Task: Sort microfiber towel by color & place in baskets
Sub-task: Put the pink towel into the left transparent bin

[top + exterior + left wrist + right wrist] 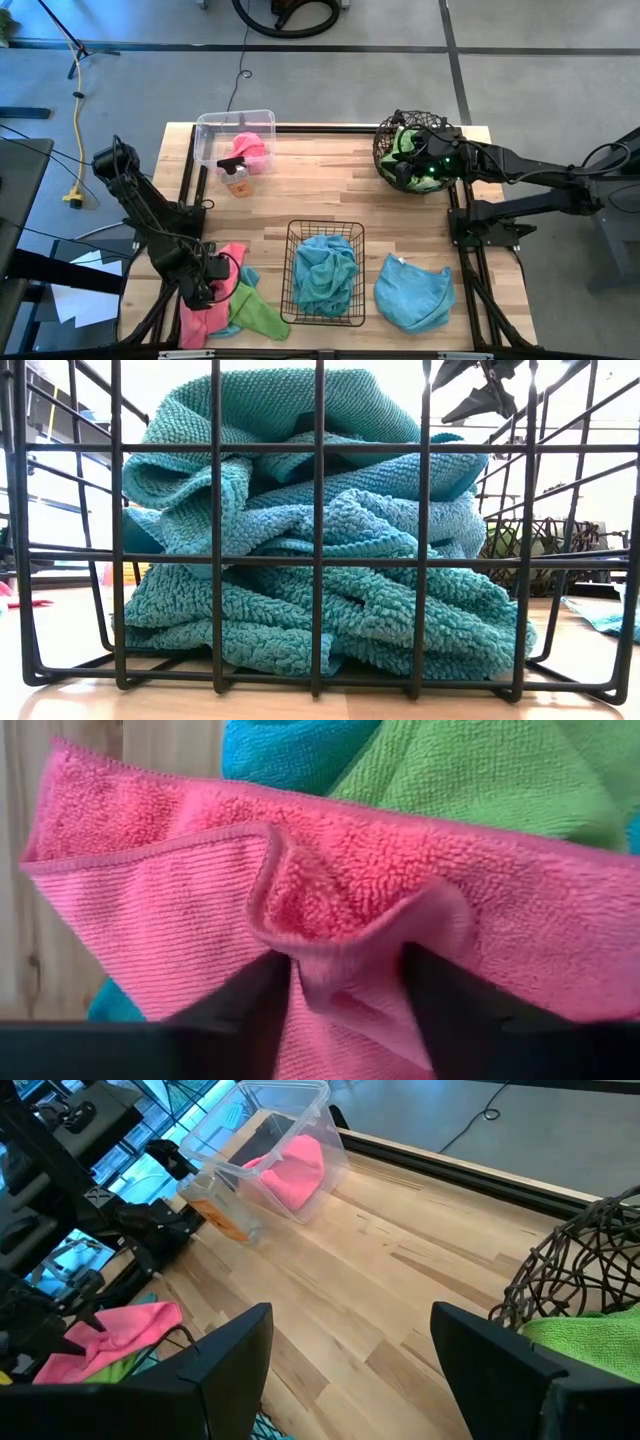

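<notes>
pink towel (203, 300) lies at the lower left of the high view, on the near left corner of the counter (330, 195), heaped with a green towel (255, 312) that spreads to its right. the left hand (212, 282) is down on this pile; the left wrist view shows a ridge of the pink towel (330, 910) between its two dark fingers (235, 1015), green and blue cloth behind it.

the clear tub (235, 140), where another pink cloth (248, 150) already sits, stands at the upper left of the frame, almost straight up the picture from the pink towel, with a bottle between. that line is what the coming move turns on, i judge: lift, then carry away from the near edge along the left side. the left arm is far nearer than the right.

the right hand (425, 160) hangs over the round wire basket (415, 150) at the upper right, fingers spread and holding nothing, green cloth beneath it. the black grid basket (325, 270) at lower centre holds blue cloth, and a blue towel (413, 290) lies loose to its right.
</notes>
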Available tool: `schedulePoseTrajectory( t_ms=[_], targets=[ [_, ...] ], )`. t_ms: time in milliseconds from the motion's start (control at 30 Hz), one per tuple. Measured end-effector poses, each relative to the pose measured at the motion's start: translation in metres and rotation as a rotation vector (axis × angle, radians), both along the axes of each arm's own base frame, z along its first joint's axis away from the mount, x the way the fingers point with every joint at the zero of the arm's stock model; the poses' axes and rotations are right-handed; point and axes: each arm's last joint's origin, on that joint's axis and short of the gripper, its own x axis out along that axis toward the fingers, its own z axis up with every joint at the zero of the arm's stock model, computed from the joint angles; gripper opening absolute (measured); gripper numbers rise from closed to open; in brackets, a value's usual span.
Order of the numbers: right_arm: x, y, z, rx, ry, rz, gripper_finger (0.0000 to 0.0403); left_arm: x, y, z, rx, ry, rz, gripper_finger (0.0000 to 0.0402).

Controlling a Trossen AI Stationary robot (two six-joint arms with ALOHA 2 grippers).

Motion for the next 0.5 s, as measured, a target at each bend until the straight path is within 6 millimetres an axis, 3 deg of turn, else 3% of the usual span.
schedulePoseTrajectory(
  t_ms=[167, 300, 500],
  targets=[
    [0.000, 0.000, -0.001, -0.004, 0.008, -0.008, 0.0271, 0.000, -0.001, 0.001, -0.035, 0.006, 0.031, 0.0022],
    [0.000, 0.000, -0.001, -0.004, 0.009, -0.007, 0.0271, -0.001, -0.001, 0.019, -0.143, -0.029, 0.037, 0.0006],
    [-0.001, 0.000, -0.001, -0.006, 0.019, -0.005, 0.0271, -0.004, 0.014, 0.090, -0.304, -0.248, 0.013, 0.0001]
  ],
)
